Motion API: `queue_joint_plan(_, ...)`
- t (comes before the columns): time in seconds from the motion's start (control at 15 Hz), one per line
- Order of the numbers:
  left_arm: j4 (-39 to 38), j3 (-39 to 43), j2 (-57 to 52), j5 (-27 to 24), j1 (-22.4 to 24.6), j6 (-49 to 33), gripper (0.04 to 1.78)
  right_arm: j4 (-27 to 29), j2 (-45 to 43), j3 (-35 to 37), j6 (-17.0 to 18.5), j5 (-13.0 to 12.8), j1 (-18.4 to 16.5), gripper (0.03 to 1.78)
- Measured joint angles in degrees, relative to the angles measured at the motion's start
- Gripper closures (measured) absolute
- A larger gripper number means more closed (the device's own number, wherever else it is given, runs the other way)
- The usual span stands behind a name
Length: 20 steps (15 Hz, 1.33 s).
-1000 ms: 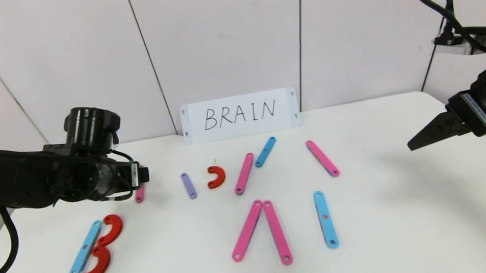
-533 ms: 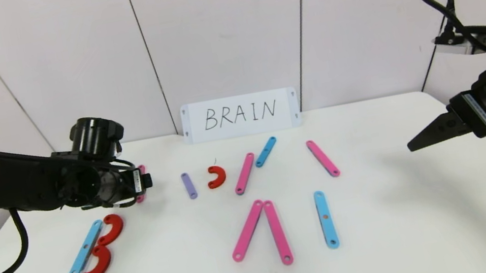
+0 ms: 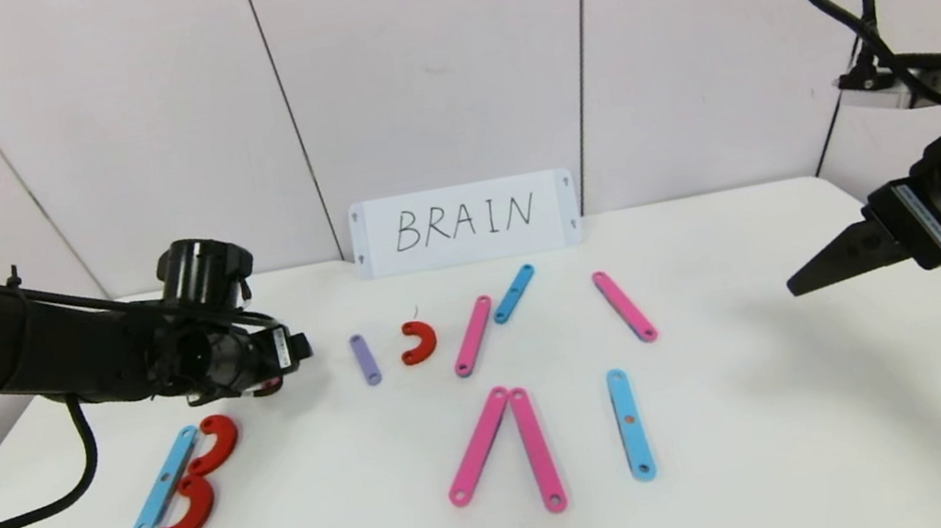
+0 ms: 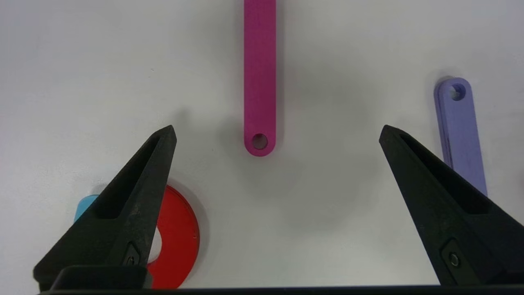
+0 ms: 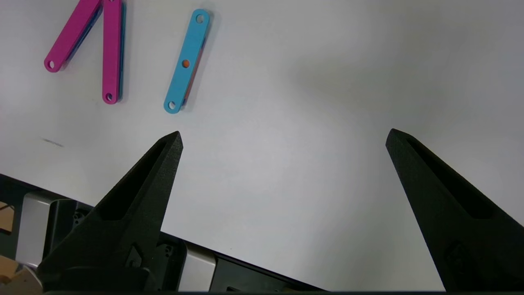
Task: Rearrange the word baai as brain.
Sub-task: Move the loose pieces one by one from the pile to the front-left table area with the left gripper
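Note:
The letters lie flat on the white table. A B stands at the front left: a blue strip with two red curves. Farther right lie a purple strip, a red curve, a pink strip, a blue strip and a pink strip. In front, two pink strips form an inverted V beside a blue strip. My left gripper is open and empty, just above the table, with a pink strip's end ahead between its fingers. My right gripper is open and empty at the right, raised.
A white card with BRAIN handwritten stands against the back wall. The left wrist view also shows the purple strip by one finger and the B's upper red curve by the other. The table's front edge shows in the right wrist view.
My left arm has moved right and down, so it now covers most of the pink strip near the B. The right arm and the letters have not moved.

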State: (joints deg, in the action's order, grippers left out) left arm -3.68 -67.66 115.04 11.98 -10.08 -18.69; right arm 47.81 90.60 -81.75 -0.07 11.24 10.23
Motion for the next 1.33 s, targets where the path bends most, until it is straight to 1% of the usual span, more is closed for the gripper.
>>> queue_joint_plan(0.47,-0.5,-1.5,2.0,-0.4,2.0,0.2,0.08,-0.1,0.1,0.3,0.0,0.1,0.3,0.07)
queue_joint_plan(1.33,-0.4,-5.4,4.8,-0.8,2.7,0.5,0.08,-0.1,0.3,0.4,-0.1,0.2,0.4,0.07)
